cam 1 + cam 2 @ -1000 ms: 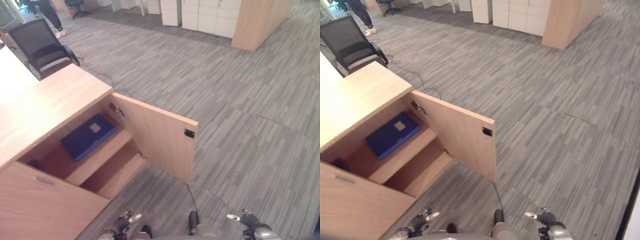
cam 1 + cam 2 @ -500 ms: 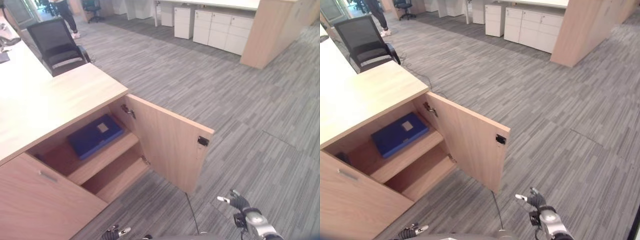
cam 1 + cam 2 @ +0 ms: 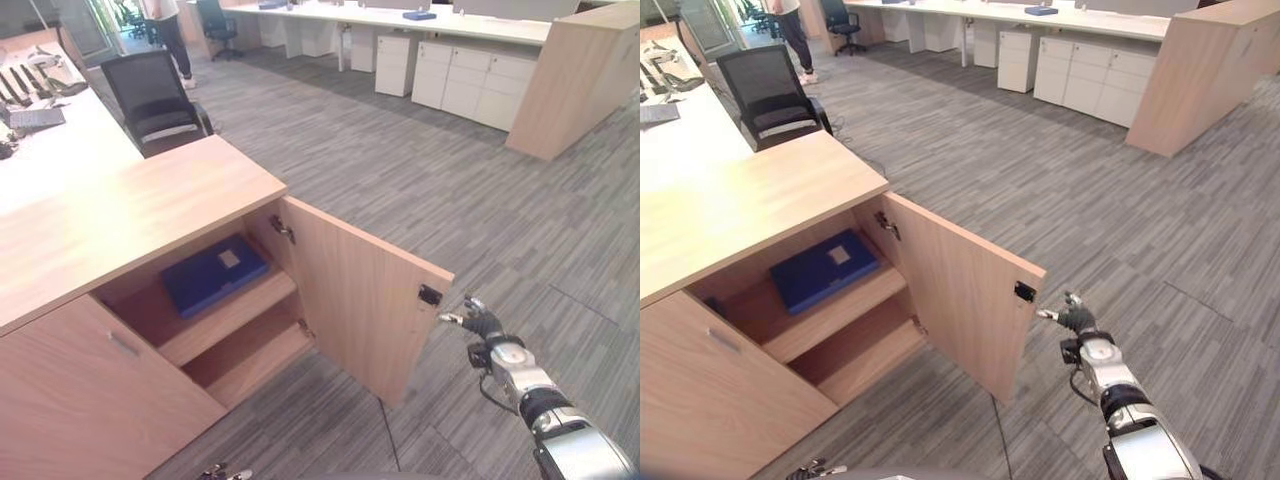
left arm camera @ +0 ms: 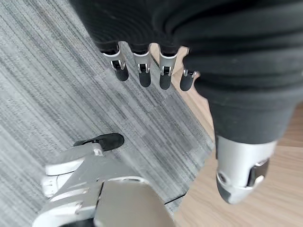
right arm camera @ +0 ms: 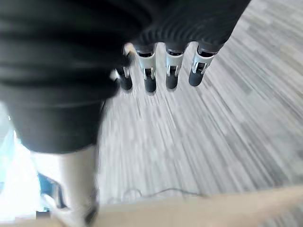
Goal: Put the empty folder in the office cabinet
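Observation:
A blue folder (image 3: 214, 276) lies flat on the upper shelf of the open wooden cabinet (image 3: 150, 212). The cabinet door (image 3: 358, 306) stands swung out toward me. My right hand (image 3: 478, 325) is raised just beside the door's free edge, near the small black latch (image 3: 430, 295), fingers straight and holding nothing; whether it touches the door I cannot tell. In the right wrist view its fingers (image 5: 161, 71) hang straight over carpet. My left hand (image 3: 810, 468) hangs low at the bottom edge; its fingers (image 4: 142, 71) are straight and empty.
A closed wooden front (image 3: 100, 390) sits left of the opening, with a lower shelf (image 3: 250, 355) inside. Behind the cabinet stands a black office chair (image 3: 155, 100), and a person (image 3: 170, 30) stands farther back. White drawer units (image 3: 450, 75) and a wooden partition (image 3: 575, 80) line the far side.
The camera has tilted up, shifting the whole scene. My right hand has risen from the bottom edge to beside the door's free edge. The left hand is at about the same height.

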{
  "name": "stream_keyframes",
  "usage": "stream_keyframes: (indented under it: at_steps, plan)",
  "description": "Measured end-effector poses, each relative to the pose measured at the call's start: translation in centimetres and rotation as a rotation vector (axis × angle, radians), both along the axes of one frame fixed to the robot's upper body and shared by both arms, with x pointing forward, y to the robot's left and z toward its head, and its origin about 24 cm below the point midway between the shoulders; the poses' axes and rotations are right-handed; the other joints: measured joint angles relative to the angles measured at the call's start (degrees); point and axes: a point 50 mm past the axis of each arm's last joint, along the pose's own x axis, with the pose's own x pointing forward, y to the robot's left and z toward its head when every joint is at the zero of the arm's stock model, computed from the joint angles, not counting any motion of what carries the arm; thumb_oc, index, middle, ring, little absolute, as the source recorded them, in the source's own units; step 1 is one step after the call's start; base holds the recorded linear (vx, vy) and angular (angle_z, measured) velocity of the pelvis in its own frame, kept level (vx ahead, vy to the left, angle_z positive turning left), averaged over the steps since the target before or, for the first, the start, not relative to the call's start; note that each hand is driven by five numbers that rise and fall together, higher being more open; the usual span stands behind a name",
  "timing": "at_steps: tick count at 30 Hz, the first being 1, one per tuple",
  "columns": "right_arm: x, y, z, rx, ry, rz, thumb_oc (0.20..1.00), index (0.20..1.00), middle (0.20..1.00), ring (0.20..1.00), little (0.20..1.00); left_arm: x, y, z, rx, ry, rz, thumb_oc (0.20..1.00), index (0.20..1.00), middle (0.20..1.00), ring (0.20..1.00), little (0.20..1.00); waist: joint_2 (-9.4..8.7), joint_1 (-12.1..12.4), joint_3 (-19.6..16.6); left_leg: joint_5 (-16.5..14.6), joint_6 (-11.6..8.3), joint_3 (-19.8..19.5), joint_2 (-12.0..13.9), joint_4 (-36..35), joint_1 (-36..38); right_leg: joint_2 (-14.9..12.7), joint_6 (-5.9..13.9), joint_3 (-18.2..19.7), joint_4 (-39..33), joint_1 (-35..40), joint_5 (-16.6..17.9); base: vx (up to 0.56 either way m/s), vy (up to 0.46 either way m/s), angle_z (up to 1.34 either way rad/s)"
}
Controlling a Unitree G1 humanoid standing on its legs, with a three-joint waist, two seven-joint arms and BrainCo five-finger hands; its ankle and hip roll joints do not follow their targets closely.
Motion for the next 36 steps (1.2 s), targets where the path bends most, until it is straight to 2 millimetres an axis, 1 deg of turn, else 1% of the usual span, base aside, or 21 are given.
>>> stream_keyframes:
  at_steps: [2,8,13,15,17,21,23,26,27,29,31,33,34,35,36]
  plan:
    - [-0.1,0.2,-0.3,-0.01,0.014,0.013,1.0,1.0,1.0,1.0,1.0,0.3,-0.2,0.0,-0.005,-0.009,-0.005,1.0,1.0,1.0,1.0,1.0,-0.41,-0.1,0.2,0.0,-0.04,0.0,0.0,-0.1,0.0,0.1,0.0,0.0,0.0,0.0,0.0,-0.01,0.016,-0.02]
    - [-0.1,0.8,-0.6,-0.009,0.025,0.014,1.0,1.0,1.0,1.0,1.0,0.6,-0.6,0.0,0.003,-0.013,-0.029,1.0,1.0,1.0,1.0,1.0,-0.5,-0.2,0.3,0.2,-0.02,0.3,0.0,-0.9,0.1,0.1,0.01,0.5,-0.3,-0.2,0.0,0.0,0.012,-0.03]
    - [0.0,2.1,-1.1,0.015,0.032,0.028,1.0,1.0,1.0,1.0,1.0,0.7,-1.0,-0.1,0.006,-0.021,-0.024,1.0,1.0,1.0,1.0,1.0,-0.57,-0.5,0.3,0.3,-0.17,0.4,0.2,-0.9,0.1,0.4,-0.01,0.6,-0.3,-0.2,0.0,0.0,0.0,0.0]
    - [0.0,2.8,-1.1,0.008,0.03,0.067,1.0,1.0,1.0,1.0,1.0,0.7,-1.0,-0.1,0.013,-0.021,-0.021,1.0,1.0,1.0,1.0,1.0,-0.67,-1.1,0.3,0.5,-0.37,0.4,0.5,-0.9,0.1,0.6,-0.01,0.7,-0.3,-0.3,0.0,0.0,0.0,0.0]
    - [0.0,3.2,-1.2,0.011,0.035,0.087,1.0,1.0,1.0,1.0,1.0,0.8,-1.0,-0.1,0.017,-0.023,-0.019,1.0,1.0,1.0,1.0,1.0,-0.66,-1.0,0.3,0.6,-0.58,0.4,0.7,-0.9,0.1,0.8,0.0,0.7,-0.3,-0.3,0.0,0.0,0.0,0.0]
    - [-0.6,4.4,-1.5,0.031,0.029,0.15,1.0,1.0,1.0,1.0,1.0,0.8,-1.7,-0.3,0.006,-0.023,-0.013,1.0,1.0,1.0,1.0,1.0,-0.37,-1.2,0.3,0.9,-0.86,0.2,1.1,-1.0,-0.1,1.1,0.1,0.6,-0.3,-0.5,-0.1,0.0,-0.003,0.01]
    - [-1.7,5.1,-1.6,0.054,0.013,0.187,1.0,1.0,1.0,1.0,1.0,0.7,-2.1,-0.3,-0.002,-0.022,-0.01,1.0,1.0,1.0,1.0,1.0,-0.39,-1.3,0.2,1.0,-0.96,0.0,1.1,-1.4,-0.3,1.1,0.03,0.3,-0.4,-0.6,-0.2,0.01,-0.015,0.05]
    - [-2.1,6.1,-2.2,0.064,0.043,0.254,1.0,1.0,1.0,1.0,1.0,0.6,-2.2,-0.4,-0.005,-0.018,-0.008,1.0,1.0,1.0,1.0,1.0,-0.27,-1.5,0.2,1.1,-0.89,-0.2,1.1,-1.4,-0.6,1.2,-0.07,0.2,-0.4,-0.7,-0.1,0.0,-0.007,0.05]
    - [-3.0,7.2,-2.0,0.073,0.023,0.335,1.0,1.0,1.0,1.0,1.0,0.7,-2.2,-0.4,0.0,-0.021,-0.006,1.0,1.0,1.0,1.0,1.0,-0.27,-1.5,0.2,1.3,-0.8,-0.8,1.0,-1.4,-0.8,1.1,-0.07,-0.4,-0.4,-0.7,-0.1,0.0,-0.031,0.16]
    - [-3.9,9.3,-2.2,0.095,0.04,0.458,1.0,1.0,1.0,1.0,1.0,0.5,-2.2,-0.4,0.001,-0.017,-0.006,1.0,1.0,1.0,1.0,1.0,-0.03,-1.3,0.3,1.5,-0.87,-1.4,1.0,-1.4,-0.9,1.2,-0.12,-1.0,-0.4,-0.5,-0.2,-0.02,-0.044,0.18]
    - [-5.5,12.0,-2.1,0.153,0.024,0.577,1.0,1.0,1.0,1.0,1.0,0.6,-2.2,-0.4,0.012,-0.018,-0.025,1.0,1.0,1.0,1.0,1.0,0.54,-0.6,0.2,1.5,-0.9,-2.3,1.0,-1.4,-1.5,1.2,-0.2,-1.8,-0.3,-0.6,-0.2,-0.02,-0.035,0.23]
    - [-5.7,14.5,-1.7,0.204,0.004,0.661,1.0,1.0,1.0,1.0,1.0,1.0,-2.2,-0.3,0.014,-0.031,-0.034,1.0,1.0,1.0,1.0,1.0,0.88,0.4,0.2,2.2,-0.9,-3.4,0.9,-1.1,-2.5,1.2,-0.2,-2.9,-0.3,-1.0,-0.2,-0.03,-0.032,0.29]
    - [-5.5,15.0,-1.6,0.217,-0.008,0.668,1.0,1.0,1.0,1.0,1.0,1.0,-2.2,-0.3,0.014,-0.033,-0.033,1.0,1.0,1.0,1.0,1.0,0.95,1.0,0.2,2.3,-0.91,-3.7,0.9,-0.9,-2.6,1.2,-0.2,-3.2,-0.3,-0.9,-0.2,-0.07,-0.051,0.35]
    - [-5.4,16.0,-0.7,0.232,-0.044,0.718,1.0,1.0,1.0,1.0,1.0,1.2,-2.3,-0.2,0.02,-0.043,-0.032,1.0,1.0,1.0,1.0,1.0,1.02,2.1,0.3,2.6,-0.99,-4.9,0.7,-0.9,-3.2,1.2,-0.2,-4.3,0.0,-0.8,-0.3,-0.11,-0.049,0.39]
    - [-5.3,16.5,-0.2,0.233,-0.058,0.754,1.0,1.0,1.0,1.0,1.0,1.4,-2.3,-0.1,0.023,-0.054,-0.032,1.0,1.0,1.0,1.0,1.0,1.01,2.5,0.4,2.9,-1.08,-5.8,0.7,-0.9,-3.7,1.2,-0.13,-5.1,0.0,-0.8,-0.3,-0.18,-0.055,0.64]
